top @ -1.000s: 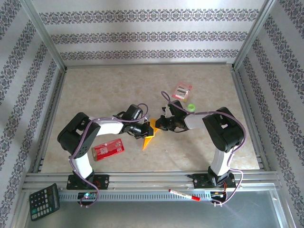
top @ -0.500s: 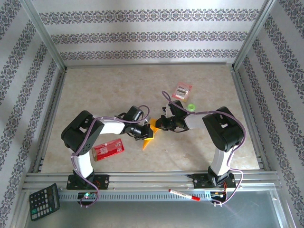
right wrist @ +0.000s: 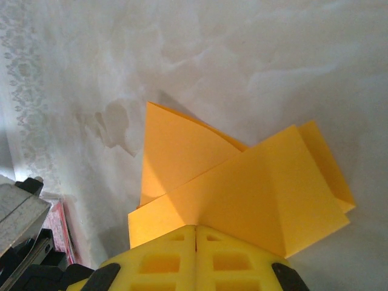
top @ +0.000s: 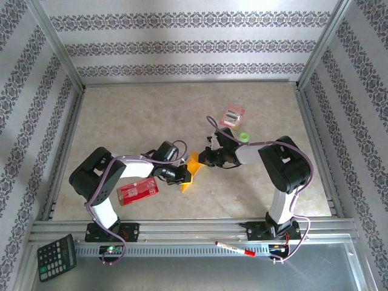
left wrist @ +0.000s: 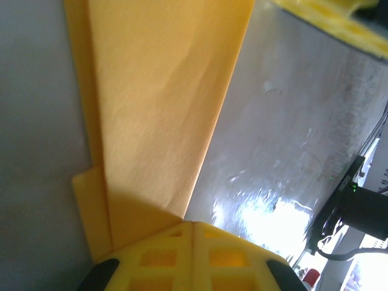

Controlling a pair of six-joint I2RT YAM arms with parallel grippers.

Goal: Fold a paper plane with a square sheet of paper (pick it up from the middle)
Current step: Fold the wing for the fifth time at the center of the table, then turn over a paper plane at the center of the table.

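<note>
The folded sheet of thin orange-yellow paper [top: 191,171] is plain, without any print. The left gripper [left wrist: 192,225] and the right gripper [right wrist: 195,229] have yellow fingers with a grid of square holes. Under the paper, the flat table [top: 139,115] is beige with pale marble clouds. Left of the paper is a red rectangular packet [top: 137,190] with white marks, and behind the paper a small pink-and-white packet [top: 232,115].

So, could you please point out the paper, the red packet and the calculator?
paper [top: 189,182], top view, its lower tip.
red packet [top: 137,190], top view, its middle.
calculator [top: 57,257], top view, its keypad.
</note>
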